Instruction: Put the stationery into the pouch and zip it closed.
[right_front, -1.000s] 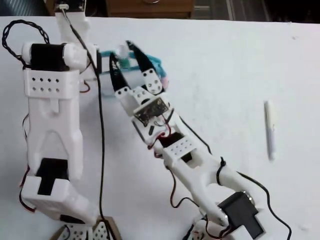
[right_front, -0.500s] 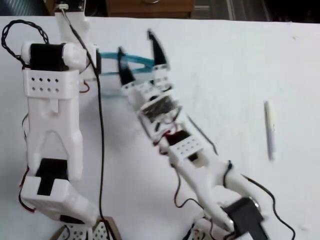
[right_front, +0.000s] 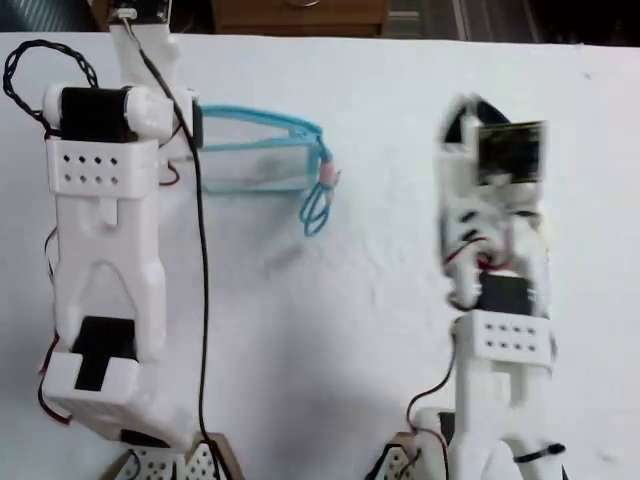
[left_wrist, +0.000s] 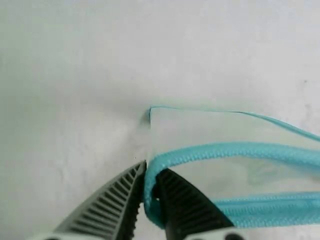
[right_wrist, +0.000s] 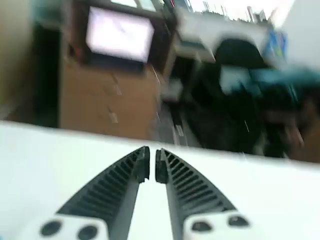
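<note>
High view | pouch (right_front: 258, 160): 1 | left jaws pinching its teal zip edge | right jaws pressed together, empty

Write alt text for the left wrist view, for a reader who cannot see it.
The left hand is shut on the teal zipper edge of a clear pouch, near its corner. The pouch lies on a white table, its two zipper bands apart.
</note>
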